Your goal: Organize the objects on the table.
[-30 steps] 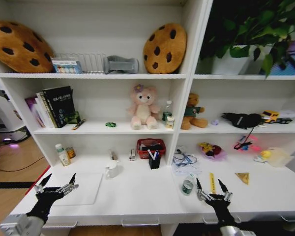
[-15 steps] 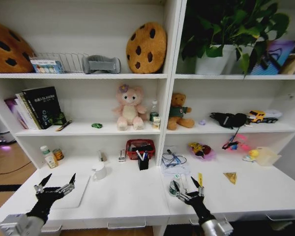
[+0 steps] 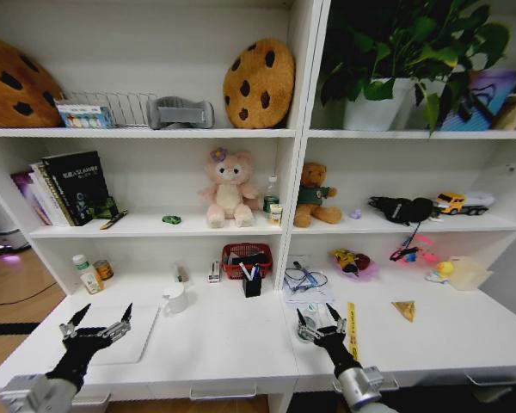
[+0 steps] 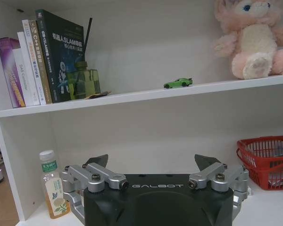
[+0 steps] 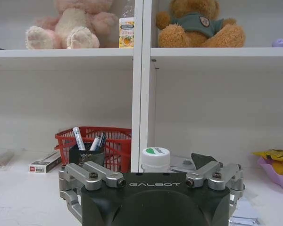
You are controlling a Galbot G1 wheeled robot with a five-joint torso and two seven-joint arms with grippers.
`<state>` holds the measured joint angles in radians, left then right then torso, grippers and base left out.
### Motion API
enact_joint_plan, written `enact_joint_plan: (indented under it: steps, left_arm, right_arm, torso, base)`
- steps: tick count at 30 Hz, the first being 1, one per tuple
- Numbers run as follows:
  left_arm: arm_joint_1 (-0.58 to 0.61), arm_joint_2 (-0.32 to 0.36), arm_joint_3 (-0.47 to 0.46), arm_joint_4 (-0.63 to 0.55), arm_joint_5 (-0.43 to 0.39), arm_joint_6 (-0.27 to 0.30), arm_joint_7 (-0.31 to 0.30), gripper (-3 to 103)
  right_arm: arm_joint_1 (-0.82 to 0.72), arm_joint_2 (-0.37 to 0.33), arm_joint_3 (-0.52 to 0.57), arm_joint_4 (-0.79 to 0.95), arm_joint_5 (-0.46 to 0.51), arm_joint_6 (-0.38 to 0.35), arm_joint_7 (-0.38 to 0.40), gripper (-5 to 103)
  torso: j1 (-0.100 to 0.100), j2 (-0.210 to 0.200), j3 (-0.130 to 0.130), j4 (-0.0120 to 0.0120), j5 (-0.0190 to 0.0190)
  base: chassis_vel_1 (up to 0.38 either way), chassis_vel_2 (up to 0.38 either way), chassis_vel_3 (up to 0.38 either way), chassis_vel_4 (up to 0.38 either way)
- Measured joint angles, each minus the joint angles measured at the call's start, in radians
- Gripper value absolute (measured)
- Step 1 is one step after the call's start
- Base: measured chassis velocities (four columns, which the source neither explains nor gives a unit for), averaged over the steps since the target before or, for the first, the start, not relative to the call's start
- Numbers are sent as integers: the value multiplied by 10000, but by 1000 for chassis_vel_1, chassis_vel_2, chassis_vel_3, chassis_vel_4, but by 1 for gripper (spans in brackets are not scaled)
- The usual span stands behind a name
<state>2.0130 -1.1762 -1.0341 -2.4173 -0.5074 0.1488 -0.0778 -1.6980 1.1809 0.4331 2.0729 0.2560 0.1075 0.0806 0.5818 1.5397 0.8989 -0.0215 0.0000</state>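
Hovering over the front edge of the table (image 3: pixel 232 344), the two grippers sit low and near. The left gripper (image 3: pixel 95 325) hangs above the front left corner with its fingers spread wide, over a flat pale board (image 3: pixel 125 335) lying there. The right gripper (image 3: pixel 319 322) is right of the table's middle, also spread open and holding nothing; a small white jar with a green top (image 3: pixel 308 325) stands just beyond it, between the fingertips as the right wrist view shows it (image 5: pixel 155 158). A yellow ruler (image 3: pixel 352 329) lies just beside that gripper on its right, and a small yellow triangle (image 3: pixel 403 310) rests farther toward the right edge.

Farther back, a white mug (image 3: pixel 175 298) stands left of centre, and a black pen cup (image 3: pixel 252 281) with pens stands in front of a red basket (image 3: pixel 246 259) near the back edge. A white-capped bottle (image 3: pixel 87 274) stands at the back left corner, next to a small tin (image 3: pixel 103 269). Tangled cables on papers (image 3: pixel 304 280) lie right of the upright divider.

On the shelf above the table, a tiny green toy car (image 3: pixel 171 219) is parked between a row of books (image 3: pixel 69 188) and the pink plush bear (image 3: pixel 229 188). A brown bear (image 3: pixel 313 195) sits in the next compartment.
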Motion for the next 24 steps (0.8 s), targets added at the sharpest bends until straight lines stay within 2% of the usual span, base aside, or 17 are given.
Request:
enact_joint_plan:
  steps: [2,3,5,6,7,10,11,13,14,16,18,19,24]
  left_arm:
    - [0,0,0,0,0,0,0,100]
    - [0,0,0,0,0,0,0,100]
    - [0,0,0,0,0,-1,0,100]
    - [0,0,0,0,0,0,0,100]
    - [0,0,0,0,0,0,0,100]
    - [0,0,0,0,0,0,1,100]
    - [0,0,0,0,0,0,0,100]
    - [0,0,0,0,0,0,0,100]
    - [0,0,0,0,0,0,0,100]
    - [0,0,0,0,0,0,0,100]
    - [0,0,0,0,0,0,0,100]
    - [0,0,0,0,0,0,0,100]
    - [0,0,0,0,0,0,0,100]
  right_arm:
    - [53,13,-21,-50,15,-115,0,101]
    - [93,18,-29,-75,73,-190,0,92]
    - [118,17,-30,-79,101,-224,2,92]
    - [143,13,-30,-82,118,-250,25,82]
    - [145,8,-31,-83,120,-254,41,76]
    - [145,5,-31,-86,122,-254,56,76]
    - [143,1,-31,-87,128,-254,96,65]
    - [119,-1,-28,-76,156,-254,138,54]
    - [119,-1,-28,-76,156,-254,138,54]
    - [86,-3,-6,-33,175,-238,190,44]
    - [74,-3,6,-23,176,-217,215,44]
    - [-10,1,52,37,218,-184,267,33]
    - [-180,49,147,124,325,-148,329,30]
  torso:
    - [0,0,0,-1,0]
    - [0,0,0,-1,0]
    - [0,0,0,-1,0]
    - [0,0,0,0,0]
    - [0,0,0,-1,0]
    - [0,0,0,-1,0]
    - [0,0,0,0,0]
    - [1,0,0,-1,0]
    - [1,0,0,-1,0]
    - [0,0,0,-1,0]
    - [0,0,0,-1,0]
    - [0,0,0,0,0]
    - [0,1,0,-1,0]
  base:
    - [0,0,0,0]
    - [0,0,0,0]
    - [0,0,0,0]
    - [0,0,0,0]
    - [0,0,0,0]
    - [0,0,0,0]
    - [0,0,0,0]
    - [0,0,0,0]
    - [0,0,0,0]
    - [0,0,0,0]
    - [0,0,0,0]
    - [0,0,0,0]
    - [0,0,0,0]
